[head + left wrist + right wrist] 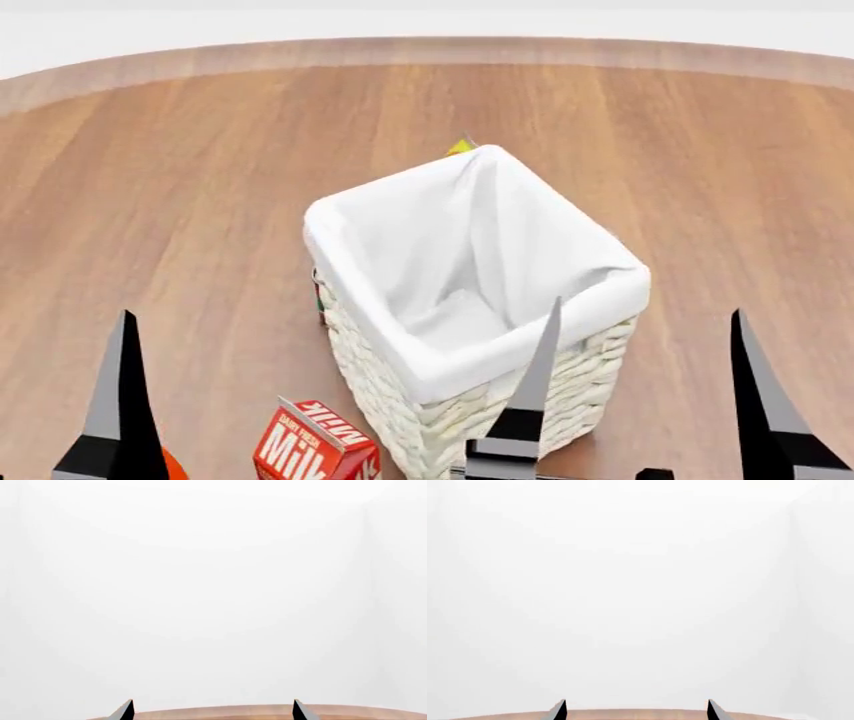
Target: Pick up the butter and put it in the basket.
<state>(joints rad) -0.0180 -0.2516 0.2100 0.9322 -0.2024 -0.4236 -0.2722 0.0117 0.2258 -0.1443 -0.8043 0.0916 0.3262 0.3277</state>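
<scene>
The basket [534, 400] is a tall cream wicker one with a white cloth liner and stands mid-table in the head view; what shows of its inside holds nothing. No butter carton can be made out in any view. My right gripper [647, 395] is open and empty, its fingers raised in front of the basket's near right corner. Only one finger [123, 400] of my left gripper shows in the head view, at the near left. In the left wrist view the left gripper [213, 704] is open and empty. The right wrist view shows the right gripper [636, 704] open and empty.
A red milk carton [315, 447] stands by the basket's near left corner, with an orange object [174, 466] beside it. A yellow-green tip [462, 147] pokes out behind the basket, and a red-green sliver [322, 298] shows at its left side. The round wooden table [187, 200] ends at the far edge.
</scene>
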